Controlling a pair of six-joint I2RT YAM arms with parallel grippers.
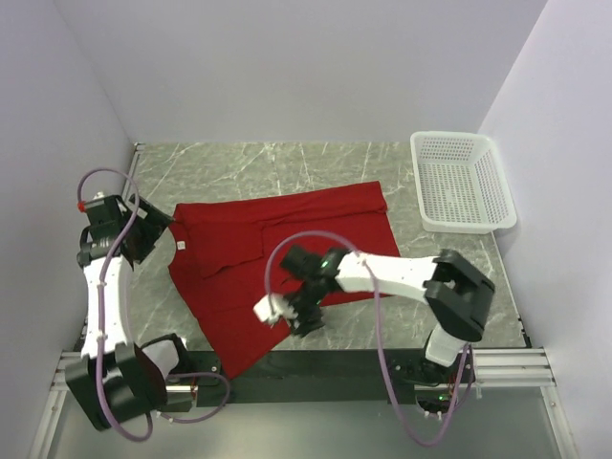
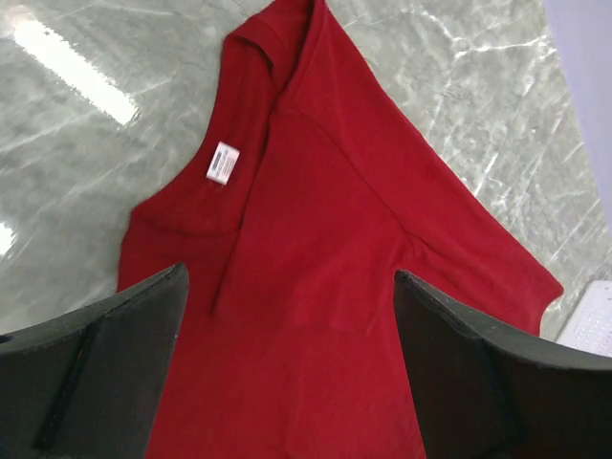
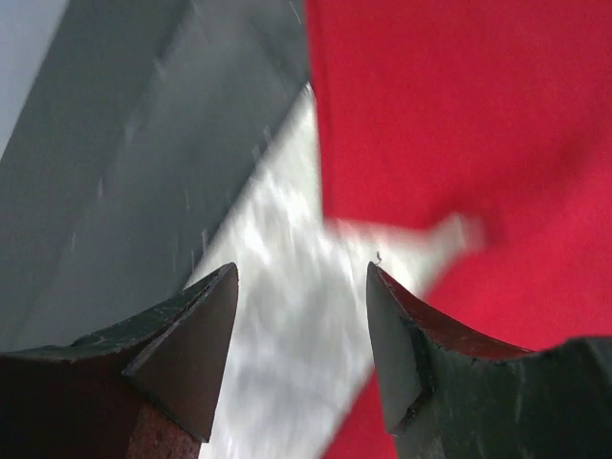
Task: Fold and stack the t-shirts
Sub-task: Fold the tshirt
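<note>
At frame centre, a soft, creased red t-shirt [image 1: 251,241] is spread on the marbled bench [image 1: 239,167], partly hidden by the right arm [image 1: 402,273]; left hand [image 2: 289,277] and right hand [image 3: 302,273] are seen with jaws parted, empty.

You see a plain deep red t-shirt [image 1: 287,239] with a small white neck tag [image 2: 222,163], on a grey-green marble-patterned table [image 1: 287,163] veined in white. Your basket [image 1: 464,182] is white mesh. The left arm [image 1: 103,296] and right arm [image 1: 392,271] are white with black joints, their looping cables [image 1: 375,325] purple. The walls [image 1: 306,67] look pale lavender-grey.
</note>
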